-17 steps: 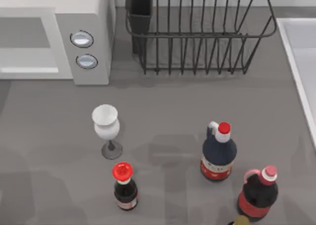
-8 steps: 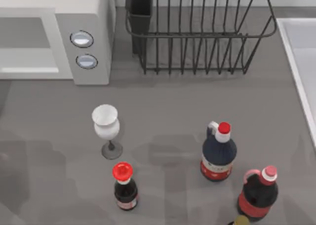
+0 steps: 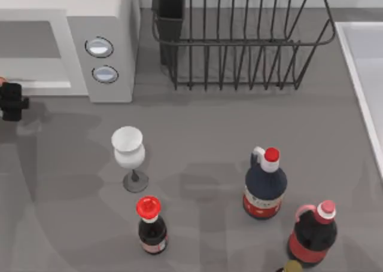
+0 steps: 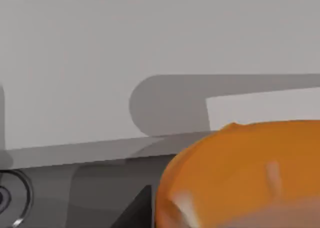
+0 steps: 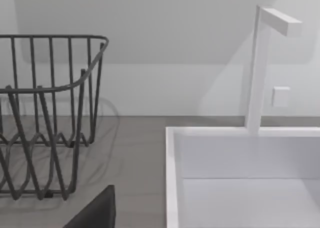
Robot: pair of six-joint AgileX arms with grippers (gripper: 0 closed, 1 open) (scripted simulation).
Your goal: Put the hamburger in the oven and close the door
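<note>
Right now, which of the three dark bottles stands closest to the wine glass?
The small bottle with the wide red cap, just below the wine glass in the top view. The two bigger handled bottles stand farther right.

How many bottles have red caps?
2: a small dark bottle below the wine glass, and a bigger bottle toward the right. A third bottle's cap looks pinkish.

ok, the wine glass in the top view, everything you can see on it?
The wine glass stands upright on the grey table, below the oven and just above the red-capped bottle. It looks like white, milky glass: a rounded bowl with an open white rim, a short stem and a small dark round foot. Nothing touches it, and it looks empty.
</note>
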